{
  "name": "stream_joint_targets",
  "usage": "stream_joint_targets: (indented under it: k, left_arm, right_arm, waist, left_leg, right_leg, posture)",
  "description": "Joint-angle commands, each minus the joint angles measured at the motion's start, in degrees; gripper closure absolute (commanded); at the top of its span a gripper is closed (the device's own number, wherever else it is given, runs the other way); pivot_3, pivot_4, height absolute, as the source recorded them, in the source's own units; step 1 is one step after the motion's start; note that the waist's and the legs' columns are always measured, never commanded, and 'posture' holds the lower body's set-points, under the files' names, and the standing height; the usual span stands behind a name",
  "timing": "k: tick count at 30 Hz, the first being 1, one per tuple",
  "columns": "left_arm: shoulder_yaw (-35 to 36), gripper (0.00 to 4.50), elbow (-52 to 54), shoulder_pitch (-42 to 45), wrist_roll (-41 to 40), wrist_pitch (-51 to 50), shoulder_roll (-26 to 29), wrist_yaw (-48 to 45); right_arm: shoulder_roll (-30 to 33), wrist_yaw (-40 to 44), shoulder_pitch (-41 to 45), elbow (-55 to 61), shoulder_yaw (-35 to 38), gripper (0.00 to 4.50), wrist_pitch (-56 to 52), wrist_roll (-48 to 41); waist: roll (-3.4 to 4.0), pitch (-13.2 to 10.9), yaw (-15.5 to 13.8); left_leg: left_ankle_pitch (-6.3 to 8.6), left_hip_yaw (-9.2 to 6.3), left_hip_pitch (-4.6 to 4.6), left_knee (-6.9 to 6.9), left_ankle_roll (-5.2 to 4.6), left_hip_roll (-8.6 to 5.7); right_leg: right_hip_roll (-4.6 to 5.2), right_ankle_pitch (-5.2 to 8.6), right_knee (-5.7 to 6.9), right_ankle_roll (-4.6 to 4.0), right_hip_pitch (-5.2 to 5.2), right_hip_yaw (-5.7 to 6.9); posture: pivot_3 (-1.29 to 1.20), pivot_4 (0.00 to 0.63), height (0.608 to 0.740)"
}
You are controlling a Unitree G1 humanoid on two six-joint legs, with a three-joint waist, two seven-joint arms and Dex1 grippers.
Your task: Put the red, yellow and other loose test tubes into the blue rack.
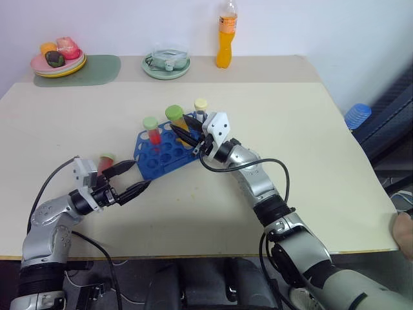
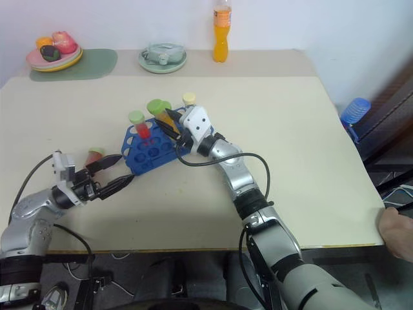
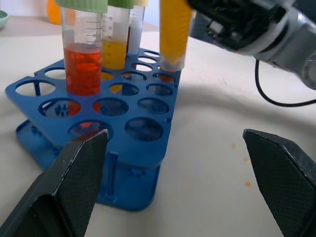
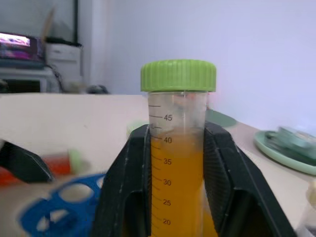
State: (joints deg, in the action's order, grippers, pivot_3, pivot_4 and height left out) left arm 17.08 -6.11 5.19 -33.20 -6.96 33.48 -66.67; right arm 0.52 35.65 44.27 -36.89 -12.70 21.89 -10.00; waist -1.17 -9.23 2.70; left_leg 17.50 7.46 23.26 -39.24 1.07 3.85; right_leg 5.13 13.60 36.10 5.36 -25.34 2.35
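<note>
Rack (image 1: 164,154), blue, on the table (image 1: 310,142), near its middle, holding a red tube (image 1: 153,132) with green cap, a yellow tube with green cap and a tube (image 1: 201,108) with pale cap, all upright. Right gripper (image 1: 186,131), clamped on an orange tube (image 4: 177,163) with green cap, held upright over the far right corner of the rack, its lower end at a hole. Left gripper (image 1: 134,177), jaws wide apart and holding nothing, just beside the rack's near left end. Loose red tube (image 1: 104,161), green cap, lying on the table behind the left gripper. Along the far edge: plate of fruit (image 1: 58,61) on a green mat (image 1: 97,70), glass dish (image 1: 166,61), orange drink bottle (image 1: 225,39)
</note>
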Motion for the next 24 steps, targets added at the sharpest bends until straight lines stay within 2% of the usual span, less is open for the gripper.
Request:
stream_joint_targets:
  k: [1, 8, 24]
  left_arm:
    - [2.5, 0.00, 0.2, -0.2, -1.8, 1.4, 1.0, -1.6]
    - [3.8, 0.00, -0.4, 1.0, -3.1, 1.1, 0.9, -2.4]
    - [4.5, 0.00, -4.6, 4.0, -3.7, 2.8, 0.7, -4.3]
  right_arm:
    - [-1.6, -0.7, 3.1, -5.5, 2.3, 3.70, 6.1, 1.3]
    - [-2.5, 0.4, 4.2, -11.8, 4.2, 3.70, 10.1, 2.4]
    - [-4.2, 1.1, -1.0, -9.7, 3.6, 3.70, 11.2, 4.7]
  waist:
    - [0.00, 0.0, 0.0]
    - [0.00, 0.0, 0.0]
    - [0.00, 0.0, 0.0]
  left_leg:
    - [0.00, 0.00, -0.01, 0.00, 0.01, 0.00]
    - [-0.01, 0.00, -0.02, 0.00, 0.03, 0.01]
    - [-0.03, 0.01, -0.09, 0.01, 0.05, 0.01]
  right_leg:
    - [0.00, 0.00, 0.01, 0.00, 0.00, 0.00]
    - [0.01, 0.00, 0.03, 0.00, 0.01, 0.00]
    - [0.01, 0.00, 0.07, 0.00, 0.05, 0.00]
  posture:
    - [0.00, 0.150, 0.740]
    - [0.00, 0.150, 0.740]
    - [0.00, 0.150, 0.740]
